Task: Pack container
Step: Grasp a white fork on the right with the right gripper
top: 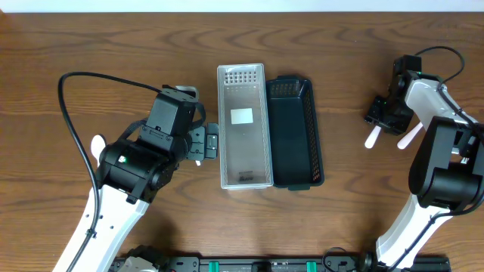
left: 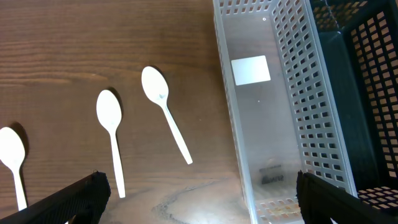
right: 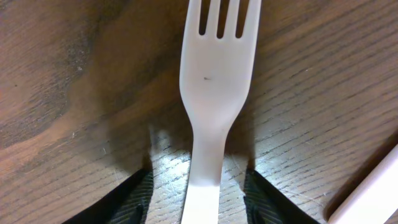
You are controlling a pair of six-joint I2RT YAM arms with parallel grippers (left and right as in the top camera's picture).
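Note:
A clear perforated container (top: 224, 128) stands mid-table, empty apart from a white label, with a black perforated container (top: 316, 136) touching its right side. My left gripper (top: 206, 143) is open and empty beside the clear container's left wall (left: 298, 106). Three white plastic spoons (left: 163, 109), (left: 111, 134), (left: 12, 158) lie on the table ahead of its fingers (left: 199, 208). My right gripper (top: 382, 115) is at the far right, low over a white plastic fork (right: 214, 93). Its open fingers (right: 202, 196) straddle the fork's handle without touching it.
A second white utensil (top: 409, 137) lies just right of the fork (top: 371, 138); its edge shows in the right wrist view (right: 373, 180). The black container (left: 373, 74) is empty. The left arm covers most of the spoons in the overhead view.

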